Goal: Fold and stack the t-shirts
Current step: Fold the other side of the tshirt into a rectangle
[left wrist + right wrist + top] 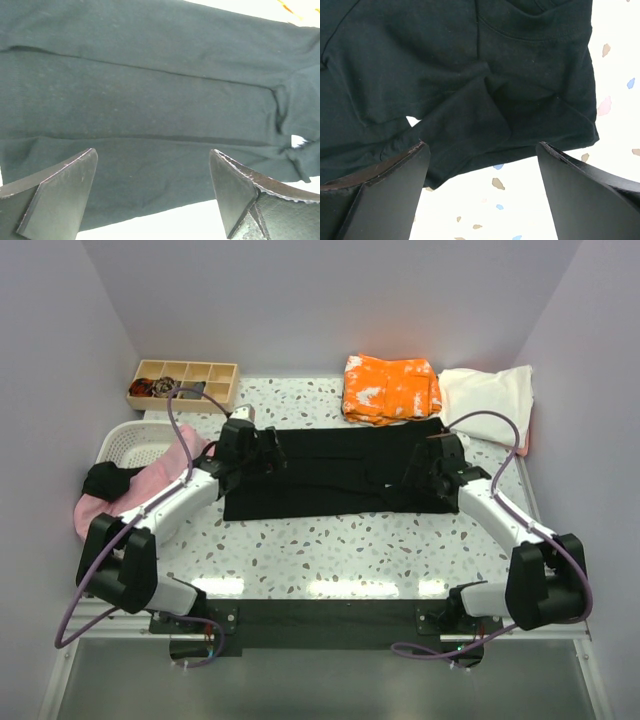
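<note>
Black tee, no label visible

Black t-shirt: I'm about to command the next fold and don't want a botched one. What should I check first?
1. Left gripper open, nothing between its fingers: ok.
2. Right gripper open, nothing held: ok.
3. Black t-shirt lying as one long band on the table: ok.
4. Its right end flat: not ok, cloth bunches there.
5. Hidden layers aligned: cannot tell.
6. Orange t-shirt folded at the far edge, apart from the black one: ok.
</note>
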{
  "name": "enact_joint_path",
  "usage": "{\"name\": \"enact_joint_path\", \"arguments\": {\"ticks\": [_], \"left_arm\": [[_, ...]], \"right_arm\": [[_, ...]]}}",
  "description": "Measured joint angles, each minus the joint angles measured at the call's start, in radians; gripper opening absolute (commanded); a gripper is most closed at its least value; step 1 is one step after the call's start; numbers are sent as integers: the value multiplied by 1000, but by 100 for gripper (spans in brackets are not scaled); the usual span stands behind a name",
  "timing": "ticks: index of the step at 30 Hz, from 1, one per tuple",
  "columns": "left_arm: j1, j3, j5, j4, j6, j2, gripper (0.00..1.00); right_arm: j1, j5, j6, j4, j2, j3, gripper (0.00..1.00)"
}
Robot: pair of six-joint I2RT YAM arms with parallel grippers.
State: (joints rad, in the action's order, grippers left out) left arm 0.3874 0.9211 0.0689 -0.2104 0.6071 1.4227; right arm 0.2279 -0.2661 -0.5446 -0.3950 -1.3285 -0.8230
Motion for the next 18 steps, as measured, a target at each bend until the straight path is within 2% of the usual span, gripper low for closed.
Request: {"name": "enact_joint_path", "arguments": {"ticks": [6,14,18], "left_arm": [[34,0,108,-17,-28,-24,100],[92,-12,233,-18,-36,-156,100],[109,-32,282,-18,-44,-161,100]], "right_arm": [[0,14,28,8,36,1,97],[0,22,50,28,127,47,98],[0,22,55,30,150,70,98]]}}
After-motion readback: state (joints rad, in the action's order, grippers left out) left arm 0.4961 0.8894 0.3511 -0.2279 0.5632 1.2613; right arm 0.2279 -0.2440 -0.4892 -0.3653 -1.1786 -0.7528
